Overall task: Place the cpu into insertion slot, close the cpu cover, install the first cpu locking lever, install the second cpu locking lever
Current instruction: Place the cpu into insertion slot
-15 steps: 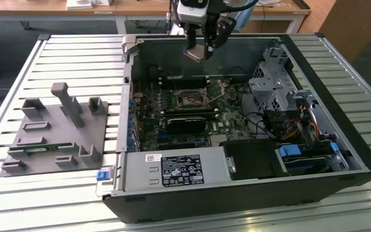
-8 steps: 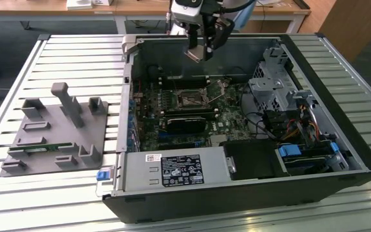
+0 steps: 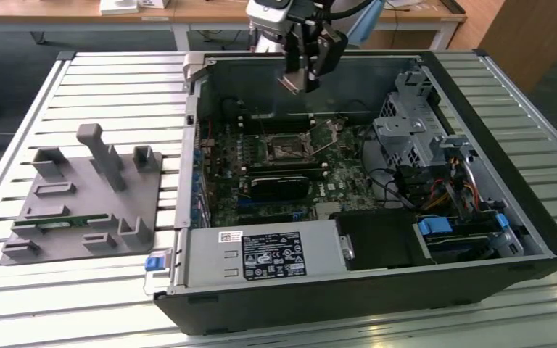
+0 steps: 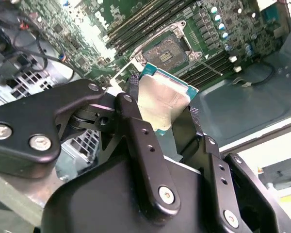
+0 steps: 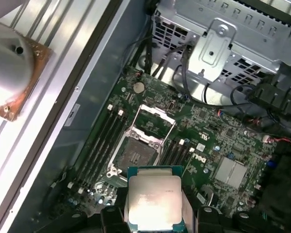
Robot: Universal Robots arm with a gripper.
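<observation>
Above the open computer case point(image 3: 356, 304), the gripper point(image 3: 300, 81) hangs over the motherboard point(image 3: 223, 163), and it's carrying something: fingers point(image 4: 132, 114) clamped on opposite edges of the cpu point(image 5: 154, 200), silver-grey top facing the first wrist camera. The chip is up in the air, clear of the board, not seated. Below it, in both wrist views, the insertion slot point(image 5: 136, 156) lies bare, dark centre showing. The cpu cover point(image 5: 153, 122) is swung up off the socket, standing open just beside it. Long memory slots point(image 5: 102, 145) flank the socket. Out on the exterior view's left, a grey fixture plate point(image 3: 75, 203) sits on the slatted table point(image 3: 114, 80), well apart from the case.
</observation>
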